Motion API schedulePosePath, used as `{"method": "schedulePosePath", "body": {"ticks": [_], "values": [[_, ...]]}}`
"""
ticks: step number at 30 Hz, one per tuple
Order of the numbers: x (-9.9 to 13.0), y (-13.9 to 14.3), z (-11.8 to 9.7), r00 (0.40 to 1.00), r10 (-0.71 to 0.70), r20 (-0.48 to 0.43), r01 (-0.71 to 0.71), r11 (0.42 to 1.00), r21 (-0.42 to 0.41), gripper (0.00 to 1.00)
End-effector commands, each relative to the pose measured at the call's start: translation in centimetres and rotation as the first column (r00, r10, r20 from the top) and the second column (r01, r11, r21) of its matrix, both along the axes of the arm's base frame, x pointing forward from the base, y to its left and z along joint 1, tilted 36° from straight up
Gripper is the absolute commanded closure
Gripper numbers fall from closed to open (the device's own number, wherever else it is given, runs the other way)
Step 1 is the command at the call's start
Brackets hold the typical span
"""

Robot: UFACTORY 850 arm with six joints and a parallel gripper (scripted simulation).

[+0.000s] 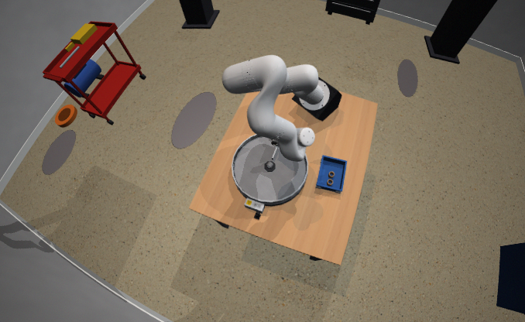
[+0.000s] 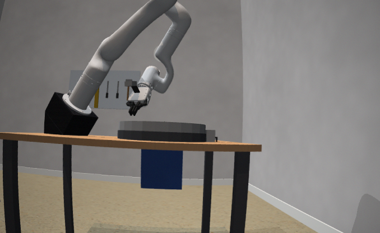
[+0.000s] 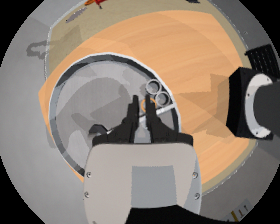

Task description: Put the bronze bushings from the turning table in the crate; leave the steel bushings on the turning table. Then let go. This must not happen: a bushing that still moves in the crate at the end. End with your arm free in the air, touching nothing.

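While the gripper [image 1: 273, 142] [image 2: 132, 114] [image 3: 141, 101] is nearly closed and holds nothing, one bronze bushing [image 3: 142, 104], seemingly, and two steel bushings [image 3: 146, 87] lie at two o'clock on the turning table [image 1: 248, 172] [image 2: 162, 127] [image 3: 76, 100] in the wrist view; two bronze bushings [image 1: 331, 172] are in the crate [image 1: 332, 165], at its three o'clock from the top.

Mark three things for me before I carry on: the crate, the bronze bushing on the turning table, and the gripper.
Crate [image 1: 331, 165]: top view, bare floor inside.
Bronze bushing [image 3: 142, 103]: wrist view, its ring, left side.
Gripper [image 2: 132, 113] [image 3: 141, 101]: exterior and wrist views, midway between fingertips.
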State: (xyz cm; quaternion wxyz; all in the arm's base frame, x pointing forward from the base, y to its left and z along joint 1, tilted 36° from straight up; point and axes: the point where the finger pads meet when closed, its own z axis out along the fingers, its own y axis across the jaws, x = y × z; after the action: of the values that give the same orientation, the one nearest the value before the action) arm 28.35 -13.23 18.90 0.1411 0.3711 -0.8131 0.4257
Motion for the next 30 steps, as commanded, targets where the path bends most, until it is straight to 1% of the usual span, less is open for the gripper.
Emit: {"method": "schedulePosePath", "body": {"ticks": [1,26,30], "values": [[0.0,0.0,0.0,1.000,0.000,0.000,0.000,1.000,-0.001,0.90],[0.0,-0.1,0.0,1.000,0.000,0.000,0.000,1.000,-0.001,0.90],[0.7,-0.5,-1.1,1.000,0.000,0.000,0.000,1.000,-0.001,0.90]]}}
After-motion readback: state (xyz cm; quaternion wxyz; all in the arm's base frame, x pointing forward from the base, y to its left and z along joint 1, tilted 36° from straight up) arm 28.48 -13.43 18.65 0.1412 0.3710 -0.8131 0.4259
